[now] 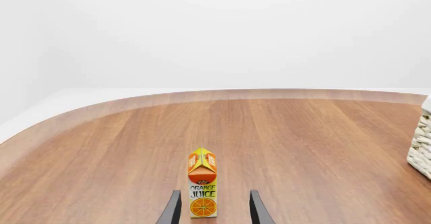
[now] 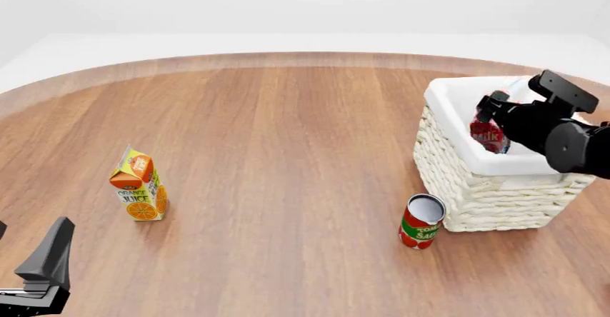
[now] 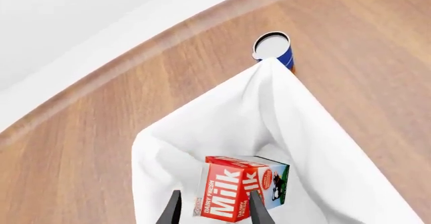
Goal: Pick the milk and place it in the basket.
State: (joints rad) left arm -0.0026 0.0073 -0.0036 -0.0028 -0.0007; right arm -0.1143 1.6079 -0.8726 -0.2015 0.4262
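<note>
The milk [image 3: 237, 189], red-topped with white lettering, lies tilted inside the basket [image 2: 481, 201] on its white liner [image 3: 202, 128]. In the front view only its red part [image 2: 486, 136] shows over the rim. My right gripper [image 3: 214, 196] hangs over the basket's opening with its fingers wide apart, open; a gap shows between one finger and the carton. From the front that gripper [image 2: 496, 113] sits above the basket's far right side. My left gripper [image 1: 215, 193] is open and low at the near left [image 2: 27, 251], holding nothing.
An orange juice carton [image 2: 139, 185] stands upright on the left, just beyond my left fingers [image 1: 202, 183]. A red tomato sauce can [image 2: 421, 222] stands against the basket's near left corner. A can [image 3: 273, 47] appears past the liner's corner. The basket's wicker wall [image 1: 421, 148] edges the left wrist view.
</note>
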